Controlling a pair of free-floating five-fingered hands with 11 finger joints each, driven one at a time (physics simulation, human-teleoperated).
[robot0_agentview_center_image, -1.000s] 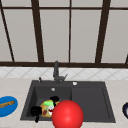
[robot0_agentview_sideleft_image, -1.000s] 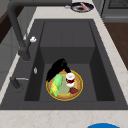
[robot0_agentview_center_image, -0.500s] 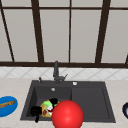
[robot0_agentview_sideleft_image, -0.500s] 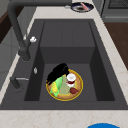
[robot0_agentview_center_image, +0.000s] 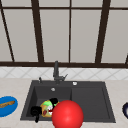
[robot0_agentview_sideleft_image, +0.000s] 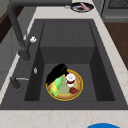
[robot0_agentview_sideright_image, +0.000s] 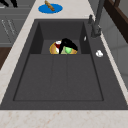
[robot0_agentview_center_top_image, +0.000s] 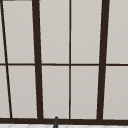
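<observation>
Black sink: you have a dark sink (robot0_agentview_center_image: 27, 105) with a deep bowl on the left and a shallow draining part on the right, a tap (robot0_agentview_center_image: 56, 71) at its far edge and a window (robot0_agentview_center_top_image: 53, 32) behind.
Yellow-rimmed plate: it lies flat on the floor of the deep bowl (robot0_agentview_center_image: 45, 111) (robot0_agentview_sideleft_image: 78, 88) (robot0_agentview_sideright_image: 53, 48) and carries something green, a small white cup and a red bit.
Right hand: it sits on the far side of the plate (robot0_agentview_center_image: 53, 101), touching or just above the green food. In the left side view (robot0_agentview_sideleft_image: 57, 73) it covers the plate's tap-side edge, and in the right side view (robot0_agentview_sideright_image: 67, 44) it rests over the same edge.
Right hand's grip: you cannot tell whether it has hold of anything.
Left hand: it hangs outside the sink, off the counter's front edge, and only overlaps the bowl's near left corner in the front view. You cannot tell its state either.
Key relation: the plate lies directly under the right hand, and farther from the left hand, so the right hand is the closer one.
Axis: the plate is round, so no approach side is favoured. The right hand's length runs slantwise across the tap-side rim.
Red ball: a large one (robot0_agentview_center_image: 67, 115) covers the sink's near rim just right of the plate. You cannot tell what it rests on.
Counter: a blue dish (robot0_agentview_center_image: 7, 108) with a brown stick sits at the left, and a dark bowl (robot0_agentview_center_image: 125, 110) at the right.
</observation>
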